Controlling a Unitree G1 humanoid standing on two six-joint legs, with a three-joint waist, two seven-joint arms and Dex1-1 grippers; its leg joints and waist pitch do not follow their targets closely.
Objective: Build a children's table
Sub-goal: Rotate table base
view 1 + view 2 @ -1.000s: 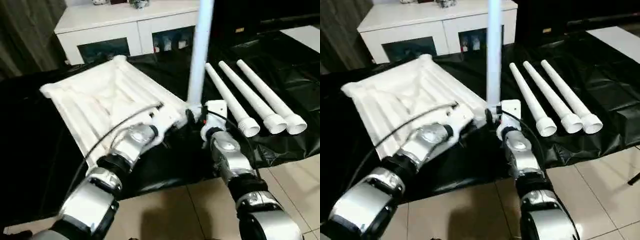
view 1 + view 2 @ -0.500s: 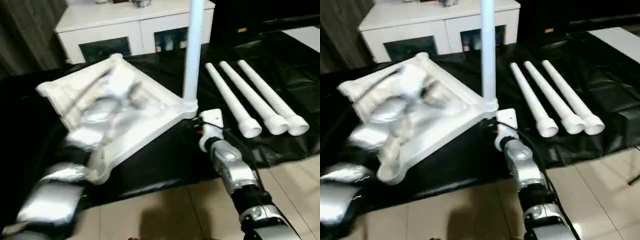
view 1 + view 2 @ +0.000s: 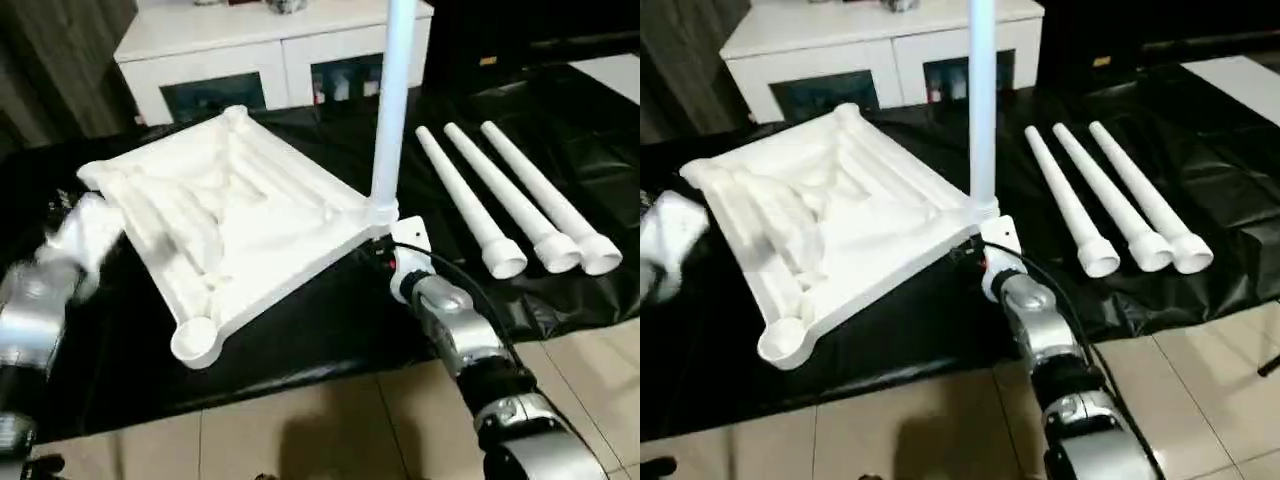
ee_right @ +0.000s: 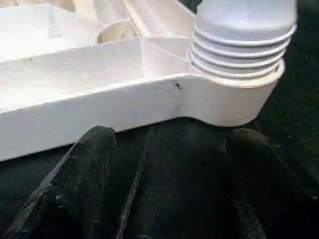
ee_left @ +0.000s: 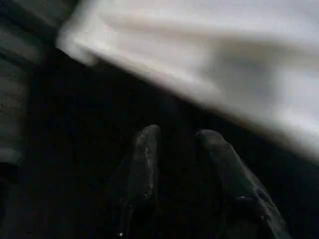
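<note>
The children's table top (image 3: 230, 215) lies upside down on the black cloth, ribbed underside up. One white leg (image 3: 390, 110) stands upright, screwed into the near right corner socket (image 4: 229, 99), with its thread still showing. Three loose legs (image 3: 515, 195) lie side by side to the right. My right gripper (image 4: 174, 134) sits low on the cloth just in front of that corner, open, with nothing between its fingers. My left arm (image 3: 40, 290) is blurred at the far left beside the top. The left gripper (image 5: 179, 133) hovers over the cloth near the top's edge, fingers (image 5: 147, 149) slightly apart and empty.
A white cabinet with glass doors (image 3: 270, 45) stands behind the work surface. The black cloth (image 3: 300, 330) hangs over the front edge above a tiled floor (image 3: 330, 430). An empty leg socket (image 3: 195, 340) sits at the top's nearest corner.
My left arm has swung from the leg's base at the near right corner out to the far left. The right gripper stays open by that corner.
</note>
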